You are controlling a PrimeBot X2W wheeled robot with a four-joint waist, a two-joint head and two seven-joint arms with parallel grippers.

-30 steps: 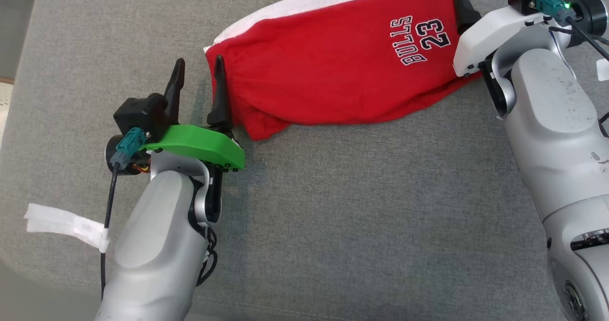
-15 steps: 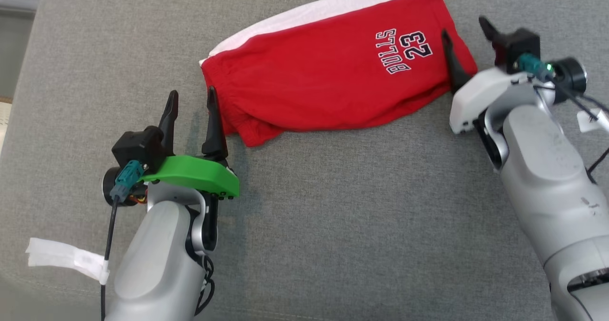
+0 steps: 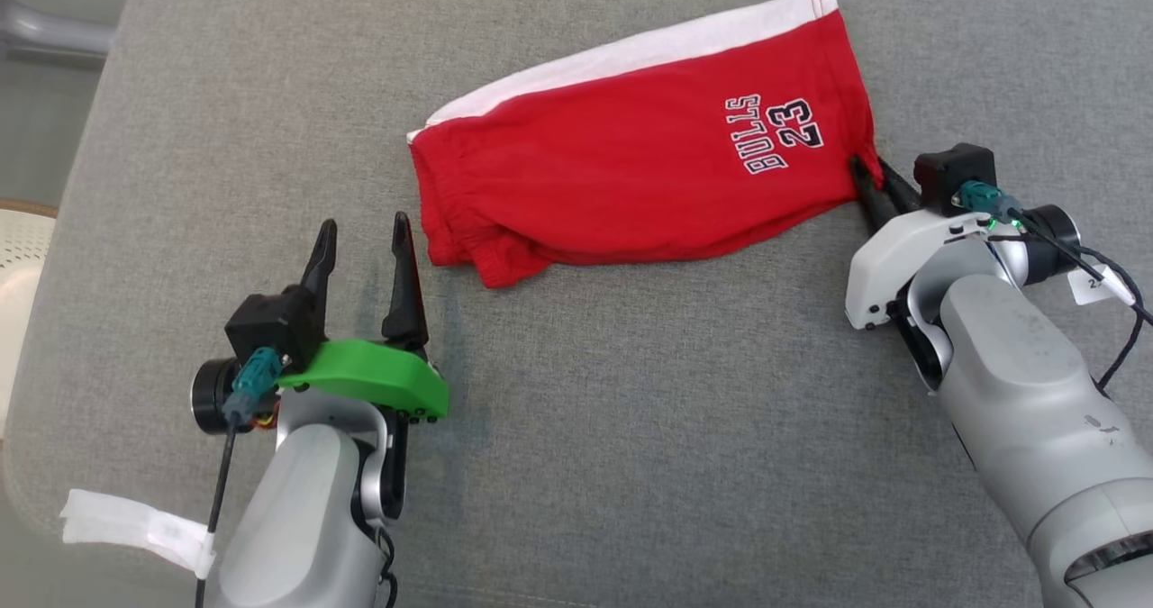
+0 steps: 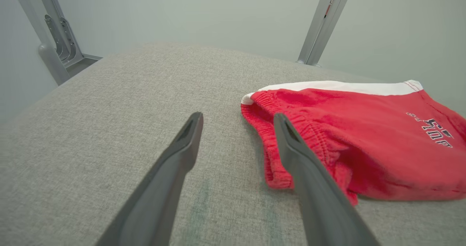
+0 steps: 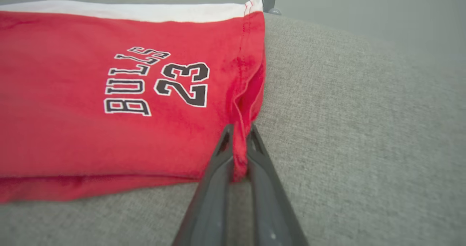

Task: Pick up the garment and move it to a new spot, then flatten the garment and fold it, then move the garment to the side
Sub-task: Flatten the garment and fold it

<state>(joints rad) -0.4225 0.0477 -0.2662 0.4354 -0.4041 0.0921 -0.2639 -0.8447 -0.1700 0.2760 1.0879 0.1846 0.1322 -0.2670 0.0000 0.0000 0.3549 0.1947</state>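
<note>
Grey fabric cushion (image 3: 630, 428), red Bulls shorts (image 3: 630, 176), hem corner (image 5: 238, 158) pinched in right gripper (image 3: 867, 169), left gripper (image 3: 365, 222) agape just beside waistband (image 4: 276, 155).

Grey surface (image 3: 630, 464) lies open near side & betw. both arms. Red shorts (image 3: 630, 176) block far middle. Metal posts (image 4: 324, 20) stand behind far edge.

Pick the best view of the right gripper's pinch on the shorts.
Right wrist view: the right gripper is shut on the hem of the shorts, fabric bunched between. Head view shows it small; left wrist view, the waistband end.
</note>
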